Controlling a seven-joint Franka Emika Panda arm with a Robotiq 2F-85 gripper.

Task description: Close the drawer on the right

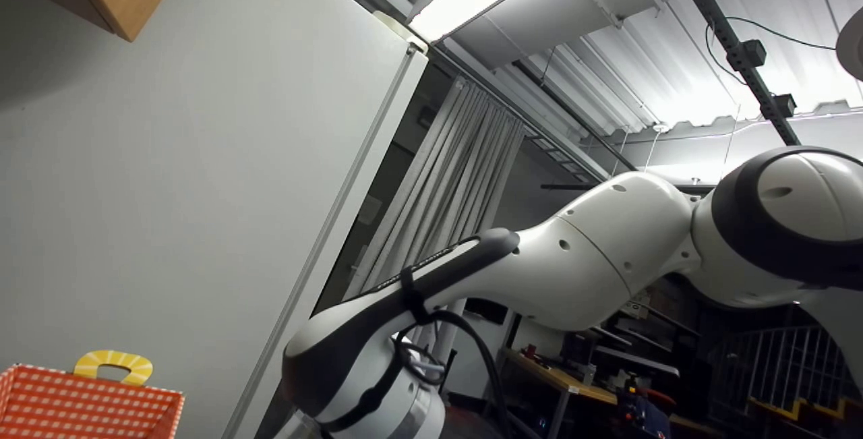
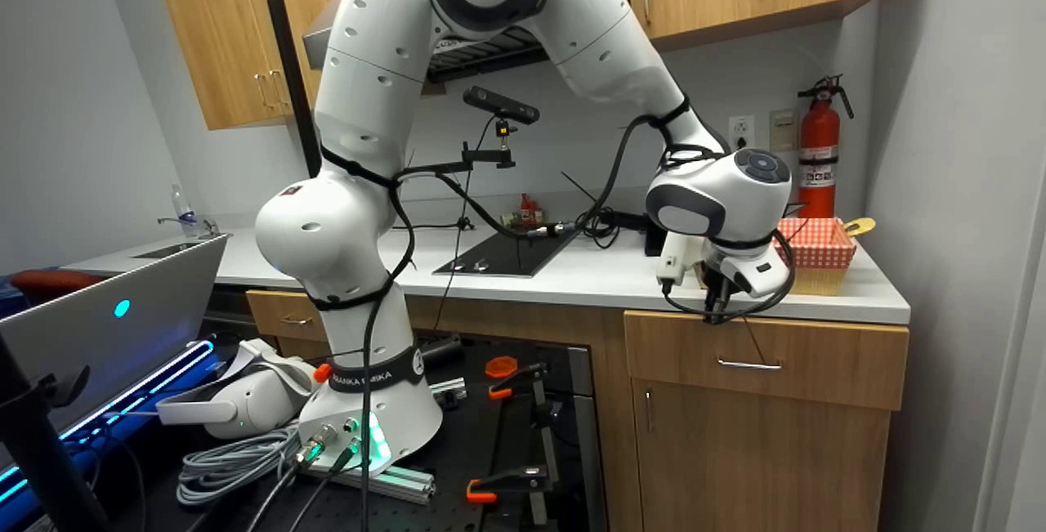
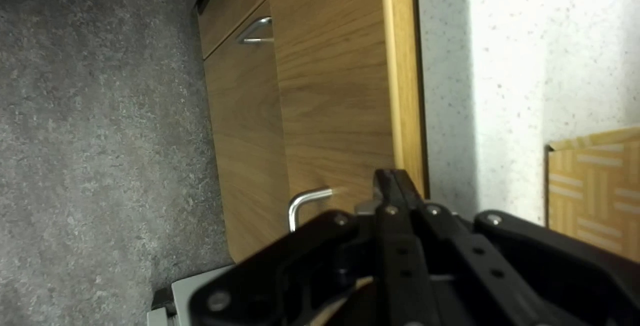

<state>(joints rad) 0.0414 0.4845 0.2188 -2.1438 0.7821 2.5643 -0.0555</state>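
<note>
Brown wood faces the drawer (image 2: 833, 360), which sits under the countertop (image 2: 874, 291) toward the right of an exterior view, above a cabinet door (image 2: 760, 467). Its front runs long and level along the countertop's edge, so the push it wants goes square across that length, inward beneath the countertop. Over this very front hangs the gripper (image 3: 396, 178), and the wrist view shows its two fingers (image 3: 385, 187) together, nothing seen between them. There the drawer's pale top edge (image 3: 404, 80) runs up the view, countertop to one side and floor (image 3: 110, 140) to the other; the fingertips overlap that edge and a little of the wooden face beside it. The metal handle (image 3: 312, 195) stands out from the face near them, on the floor side. Whether the tips touch the wood, hang just above it or stand in front of it cannot be told (an exterior view has the gripper small and dark), and the coming move likely turns on just that: a push should bite only from the outer, floor-side face, heading toward the countertop. Thin and dark, a line (image 3: 419, 65) shows between edge and countertop, so the drawer looks close to shut, though the travel left is hard to judge. Tips held too high could ride over the edge and press on the countertop instead.
</note>
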